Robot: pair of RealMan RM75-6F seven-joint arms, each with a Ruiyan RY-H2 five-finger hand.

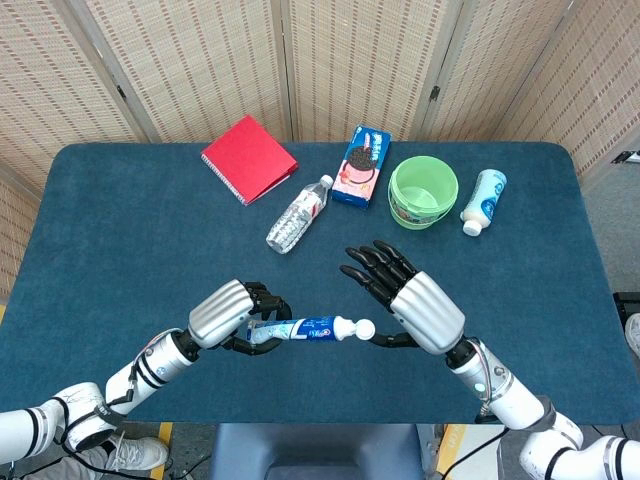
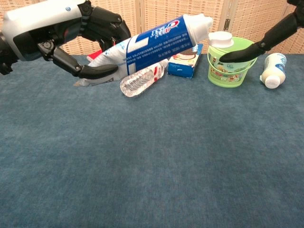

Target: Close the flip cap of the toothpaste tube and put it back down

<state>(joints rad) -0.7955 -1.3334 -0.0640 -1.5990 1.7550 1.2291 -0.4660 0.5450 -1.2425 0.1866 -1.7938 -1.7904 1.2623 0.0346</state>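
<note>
Both hands raised: left hand (image 1: 232, 313) fingers clamp toothpaste tube (image 1: 300, 329); right hand (image 1: 410, 303) fingers apart, thumb under flip cap (image 2: 221, 39).

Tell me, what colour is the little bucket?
The bucket is light green, with small pictures on its side; the chest view shows it best.

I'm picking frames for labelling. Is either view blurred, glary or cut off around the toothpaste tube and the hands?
Head view: even light, sharp; toothpaste tube, left hand and right hand fully in frame. Chest view: tube sharp and close, no glare, but the left hand is cropped at the edge and only the dark thumb of the right hand shows.
</note>
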